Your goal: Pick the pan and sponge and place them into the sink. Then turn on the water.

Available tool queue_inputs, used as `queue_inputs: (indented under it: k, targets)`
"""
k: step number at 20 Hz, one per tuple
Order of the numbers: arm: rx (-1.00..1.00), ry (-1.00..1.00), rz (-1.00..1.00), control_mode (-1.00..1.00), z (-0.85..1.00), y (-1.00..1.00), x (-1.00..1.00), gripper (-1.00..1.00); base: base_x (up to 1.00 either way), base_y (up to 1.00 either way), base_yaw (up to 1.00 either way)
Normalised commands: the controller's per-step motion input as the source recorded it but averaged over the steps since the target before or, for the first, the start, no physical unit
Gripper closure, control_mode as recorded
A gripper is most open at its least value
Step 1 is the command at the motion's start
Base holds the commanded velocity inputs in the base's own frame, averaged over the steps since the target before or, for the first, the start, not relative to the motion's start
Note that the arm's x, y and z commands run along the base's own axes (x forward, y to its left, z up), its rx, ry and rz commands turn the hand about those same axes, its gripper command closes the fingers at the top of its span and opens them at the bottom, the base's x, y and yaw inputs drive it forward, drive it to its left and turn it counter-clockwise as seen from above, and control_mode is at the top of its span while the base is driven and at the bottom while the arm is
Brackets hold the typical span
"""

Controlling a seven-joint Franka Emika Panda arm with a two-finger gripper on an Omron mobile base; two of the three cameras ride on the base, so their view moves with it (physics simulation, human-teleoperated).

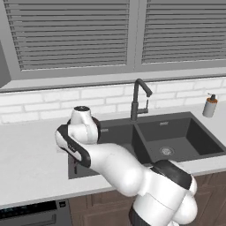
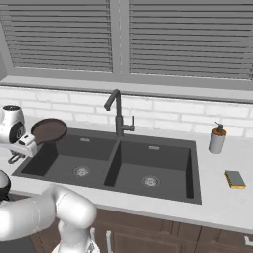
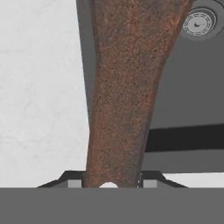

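The pan (image 2: 49,130) is held raised above the left rear corner of the sink (image 2: 195,170), over the left basin; its round dark-brown bowl is seen in the right base view, roughly level. In the hand view, the pan's long brown handle (image 3: 127,92) runs up from between the two dark finger tips, and the gripper (image 3: 111,181) is clamped on the handle near its loop hole. Beneath the handle, the white counter (image 3: 39,87) lies to one side and the dark basin with a round metal drain (image 3: 199,22) to the other.

The sponge (image 2: 235,179) lies flat on the counter to the right of the sink, about midway between the counter's front and back edges, well apart from the pan. A soap-pump bottle (image 2: 217,138) stands upright behind it, beside the sink's right rear corner. The black faucet (image 2: 117,114) rises behind the divider between the two basins; its spout is turned straight forward, over the divider. No water is seen in either basin.
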Motion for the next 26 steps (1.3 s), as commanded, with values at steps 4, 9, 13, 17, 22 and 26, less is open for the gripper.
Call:
queue_inputs:
  k: [4,9,13,17,22,26]
  targets:
    - [-0.02,0.06,-0.09,-1.00,0.01,-0.65,0.00,1.00,0.00,0.00,0.00]
    - [-0.04,0.05,-0.08,-1.00,0.00,-0.59,0.02,1.00,0.00,0.00,0.00]
    - [-0.02,0.05,-0.05,-1.00,-0.03,-0.34,0.12,1.00,0.00,0.00,0.00]
    - [0.00,0.05,-0.04,-1.00,-0.16,-0.27,0.20,1.00,0.00,0.00,0.00]
    - [0.00,0.04,-0.05,-1.00,-0.25,-0.21,0.19,1.00,0.00,0.00,0.00]
    - [0.00,0.00,-0.06,-1.00,-0.30,-0.15,0.10,1.00,0.00,0.00,0.00]
